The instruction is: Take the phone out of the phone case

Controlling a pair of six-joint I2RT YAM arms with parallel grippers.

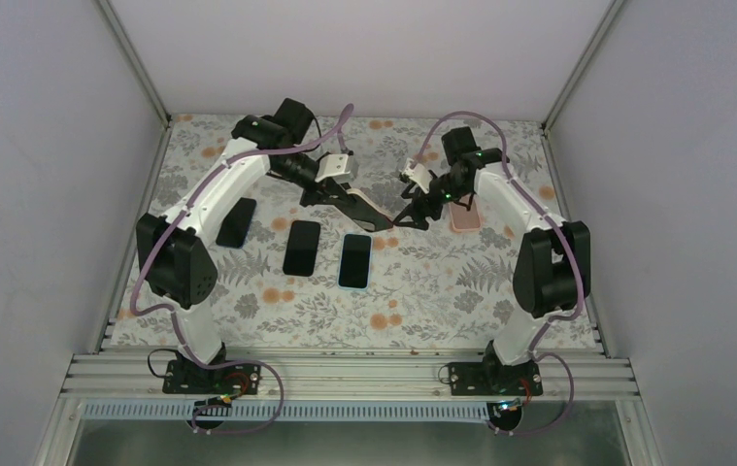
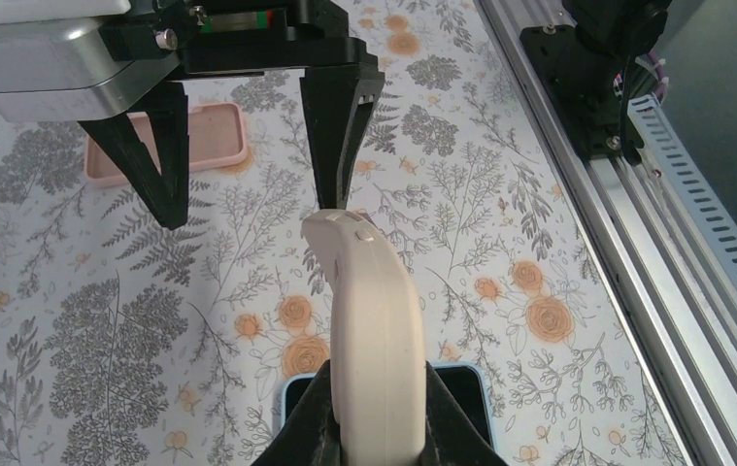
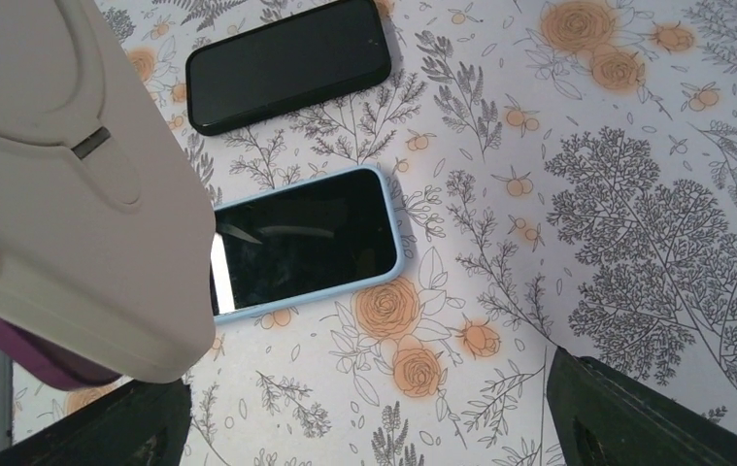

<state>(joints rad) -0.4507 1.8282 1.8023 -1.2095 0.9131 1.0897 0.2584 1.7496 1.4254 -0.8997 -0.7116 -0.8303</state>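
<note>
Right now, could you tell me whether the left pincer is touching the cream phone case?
Touching. In the left wrist view the left pincer is shut on the cream phone case, a dark finger pressed against each side.

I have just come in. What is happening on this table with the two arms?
The left gripper is shut on a cream phone case and holds it up above the floral table. The right gripper is open at the case's far end, not gripping it. A blue-cased phone, two black phones and a pink case lie on the table.
</note>
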